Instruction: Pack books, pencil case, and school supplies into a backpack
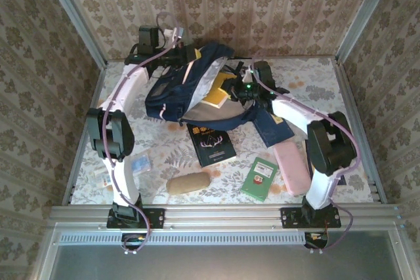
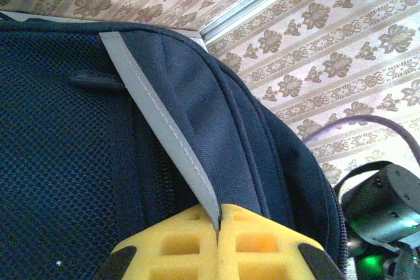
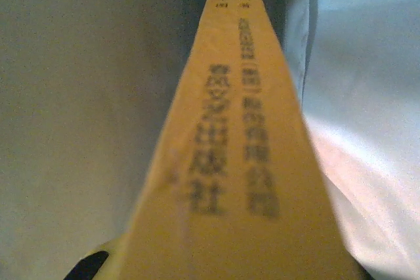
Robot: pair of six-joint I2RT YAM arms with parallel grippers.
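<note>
**Left gripper** [image 2: 218, 231]: fingers pressed together on the pale stripe [image 2: 157, 129] of the backpack [image 2: 65, 175]. The fabric ran up and away from the fingertips, and the mouth edge was judged to be held raised.

**Right gripper** [image 1: 238, 90]: judged clamped on the near end of the orange-yellow book [image 3: 230, 162], though the pads were largely hidden beneath it.

**Governing relation:** the book's long axis ran straight ahead of the right fingers, spine uppermost, with its far end inside the backpack's opening. The right arm was the nearer and carried the load.

**Clearance:** pale surfaces stood close on both sides of the spine. Side room was judged narrow, with open room only forward along the axis.

**Next move, in judgement:** a straight push ahead without twisting.

**Risk:** a leading corner catching the fabric edge.

**Not yet packed:** the black book [image 1: 210, 141] lay on the table nearer the robot than the right fingers.
</note>
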